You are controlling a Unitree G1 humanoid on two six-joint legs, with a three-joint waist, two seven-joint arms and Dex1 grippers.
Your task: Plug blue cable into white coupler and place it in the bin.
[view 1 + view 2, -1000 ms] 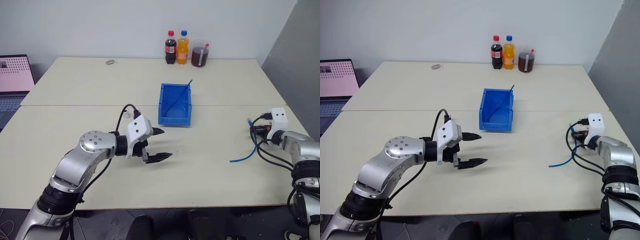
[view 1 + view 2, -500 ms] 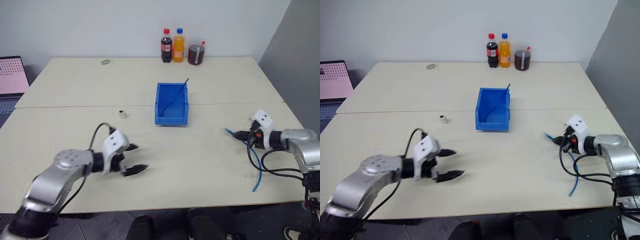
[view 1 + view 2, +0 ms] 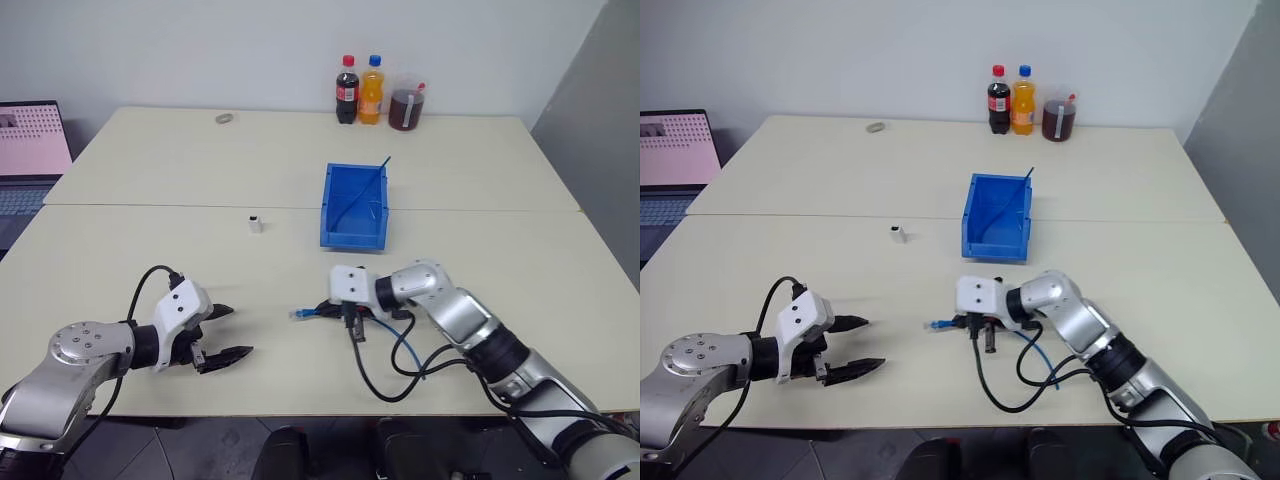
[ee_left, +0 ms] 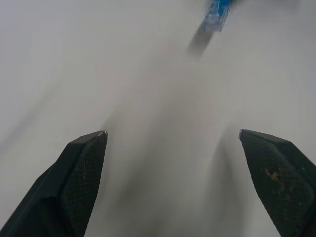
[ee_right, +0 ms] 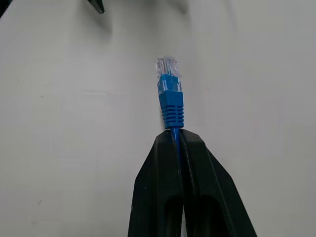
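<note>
My right gripper (image 3: pixel 322 310) is shut on the blue cable just behind its clear plug (image 5: pixel 169 94), near the table's front centre. The plug (image 3: pixel 300 314) points left, just above the tabletop, and the rest of the cable (image 3: pixel 405 350) trails back under the arm. At the front left my left gripper (image 3: pixel 240 331) stands open with nothing in it, its fingertips (image 4: pixel 84 173) facing the plug (image 4: pixel 217 15). The white coupler (image 3: pixel 256 223) stands alone on the table, left of the bin (image 3: pixel 352 238). The blue bin sits mid-table with a thin dark blue strand inside.
Two soda bottles (image 3: pixel 347 90) and a jug of dark drink (image 3: pixel 405 108) stand at the far edge. A laptop (image 3: pixel 30 150) is at the far left, and a small round object (image 3: pixel 224 118) lies on the far table. Black robot cables (image 3: pixel 375 385) loop under the right arm.
My right gripper has swung from the table's right side to the front centre, carrying the blue cable and turning its plug leftward. My left gripper has drawn back to the left, still open.
</note>
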